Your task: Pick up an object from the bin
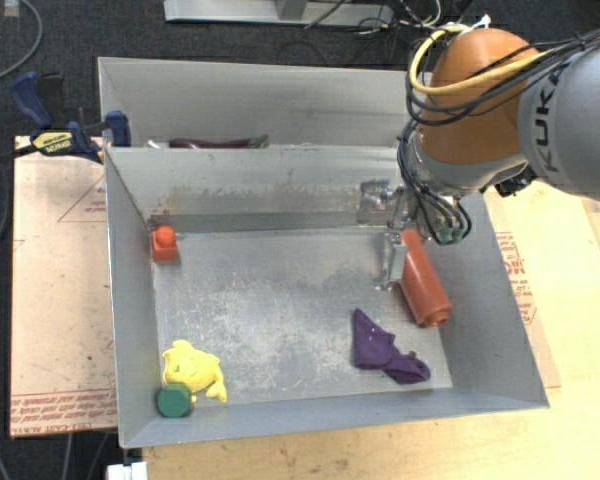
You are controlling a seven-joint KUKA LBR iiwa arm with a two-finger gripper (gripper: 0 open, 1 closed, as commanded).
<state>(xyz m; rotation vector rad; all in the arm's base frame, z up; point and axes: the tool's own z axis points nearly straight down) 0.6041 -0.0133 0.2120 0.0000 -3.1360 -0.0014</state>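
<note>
Green piece (174, 401) lies far from jaws; red cylinder (423, 286) just beside them. Likely approach step; jaw width unclear; next: straddle cylinder.

arm (580, 118): cut off by the right edge.
red cylinder (425, 290): upper end hidden beneath the arm's wrist.
dark strip (210, 143): mostly hidden behind the bin's (130, 298) far wall; perhaps cloth.
green piece (174, 402): near-left corner, too small to tell its kind.
</note>
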